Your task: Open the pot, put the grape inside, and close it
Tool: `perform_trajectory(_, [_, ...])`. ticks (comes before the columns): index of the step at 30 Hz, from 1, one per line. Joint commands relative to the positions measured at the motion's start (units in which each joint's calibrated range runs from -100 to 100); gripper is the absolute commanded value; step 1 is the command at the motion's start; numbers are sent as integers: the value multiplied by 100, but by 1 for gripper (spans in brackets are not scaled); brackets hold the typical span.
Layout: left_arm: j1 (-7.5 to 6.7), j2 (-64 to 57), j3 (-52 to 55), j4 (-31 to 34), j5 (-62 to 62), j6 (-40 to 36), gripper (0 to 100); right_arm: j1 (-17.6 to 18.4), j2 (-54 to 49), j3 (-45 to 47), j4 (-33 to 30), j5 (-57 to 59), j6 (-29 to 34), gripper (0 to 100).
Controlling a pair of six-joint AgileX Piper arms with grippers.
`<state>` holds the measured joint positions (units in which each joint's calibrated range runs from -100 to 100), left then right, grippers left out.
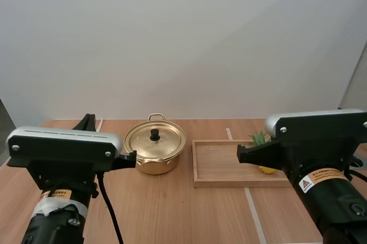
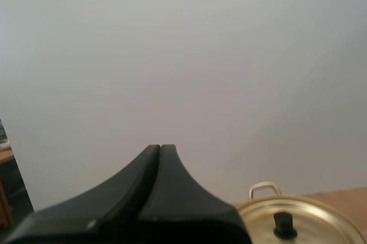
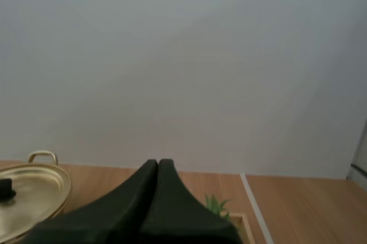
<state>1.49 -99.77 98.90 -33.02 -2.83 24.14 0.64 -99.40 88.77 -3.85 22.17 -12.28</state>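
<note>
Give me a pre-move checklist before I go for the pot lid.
1. Lid seated on pot, knob free: ok.
2. Left gripper open for the knob: not ok, shut, near the pot.
3. Right gripper open: not ok, shut, near the tray.
4. Grape found: cannot tell; a yellow, green-leafed thing sits on the tray, half hidden by the right gripper.
5. Bare tray space for the lid: ok.

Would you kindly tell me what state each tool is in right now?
Left tool: closed, holding nothing.
Right tool: closed, holding nothing.
</note>
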Motion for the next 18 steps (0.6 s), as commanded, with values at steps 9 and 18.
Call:
perform_trajectory(9, [-3,-23,110,62,1688,21,0,3,-12,413,-78,1587,20,0])
perform_trajectory(18, [-3,-23,110,62,1793,21,0,3,-12,413,-78,1587,20,0])
